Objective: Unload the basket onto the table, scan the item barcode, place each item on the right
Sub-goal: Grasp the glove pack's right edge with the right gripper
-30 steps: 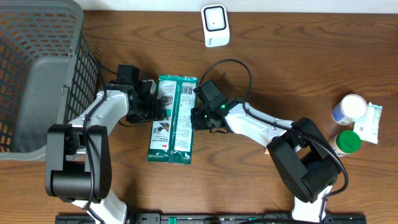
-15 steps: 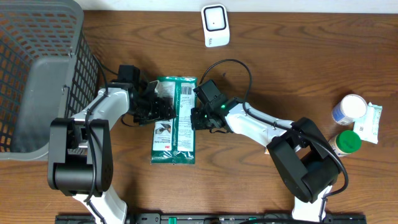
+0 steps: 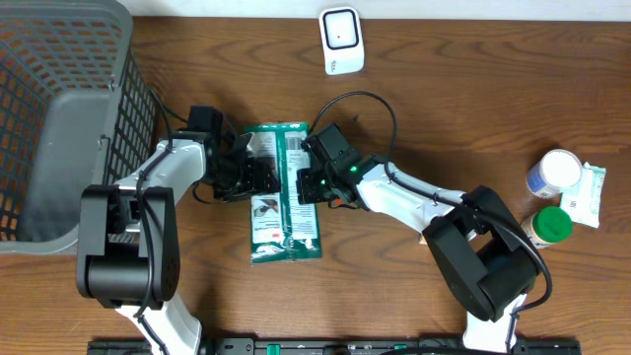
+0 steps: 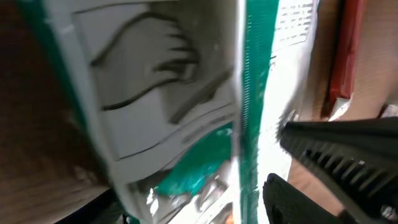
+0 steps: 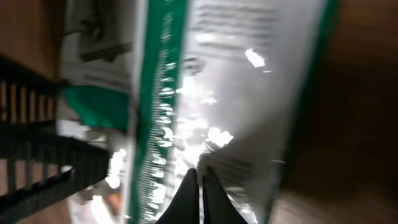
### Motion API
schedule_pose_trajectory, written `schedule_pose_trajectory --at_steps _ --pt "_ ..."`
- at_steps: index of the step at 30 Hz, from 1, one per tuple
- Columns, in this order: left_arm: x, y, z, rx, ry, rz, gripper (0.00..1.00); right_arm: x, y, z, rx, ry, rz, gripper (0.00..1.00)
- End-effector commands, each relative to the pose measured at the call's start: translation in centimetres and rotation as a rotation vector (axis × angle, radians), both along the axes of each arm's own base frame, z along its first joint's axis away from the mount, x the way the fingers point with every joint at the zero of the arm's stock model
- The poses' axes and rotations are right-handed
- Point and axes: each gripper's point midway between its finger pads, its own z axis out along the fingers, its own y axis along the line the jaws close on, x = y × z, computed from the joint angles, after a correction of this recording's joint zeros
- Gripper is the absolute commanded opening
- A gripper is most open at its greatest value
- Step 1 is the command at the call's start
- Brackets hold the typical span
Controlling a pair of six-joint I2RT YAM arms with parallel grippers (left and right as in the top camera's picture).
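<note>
We see the green-and-white packet (image 3: pixel 286 202) lying on the worktop (image 3: pixel 444 108) between both arms. The left fingers (image 4: pixel 339 152) stand apart, straddling its left edge. The right fingers (image 5: pixel 188 193) are pressed together at its right edge, perhaps pinching film; blur hides that.

Overhead evenly bright, sharp, only soft shadows. Both wrist views badly blurred, too close for focus. Hard white glare on foil pack (image 5: pixel 236 93) just ahead of right gripper (image 5: pixel 200 177); table (image 5: pixel 367 93) off to its side dim
</note>
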Motion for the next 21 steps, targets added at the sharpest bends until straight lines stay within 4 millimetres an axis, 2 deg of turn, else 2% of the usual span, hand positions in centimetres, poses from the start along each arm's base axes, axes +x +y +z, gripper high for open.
schedule_pose_trajectory --at_steps 1,6,11,16,21 --pt "-1.5 0.0 -2.0 0.017 0.054 -0.020 0.64 -0.8 0.9 1.1 0.047 0.003 0.059 0.01" --pt "-1.2 -0.4 -2.1 0.021 0.034 -0.035 0.64 -0.7 0.7 0.9 0.030 -0.003 0.057 0.01" --pt "-0.8 -0.4 -2.1 0.024 0.016 -0.035 0.65 0.7 -0.2 1.2 0.022 -0.042 0.033 0.01" --pt "-0.8 0.2 -2.5 0.068 0.017 -0.032 0.65 1.8 -1.7 1.6 0.019 -0.040 -0.009 0.03" --pt "-0.8 0.8 -2.8 0.103 0.016 -0.030 0.65 2.2 -4.0 0.8 -0.031 -0.004 -0.052 0.02"
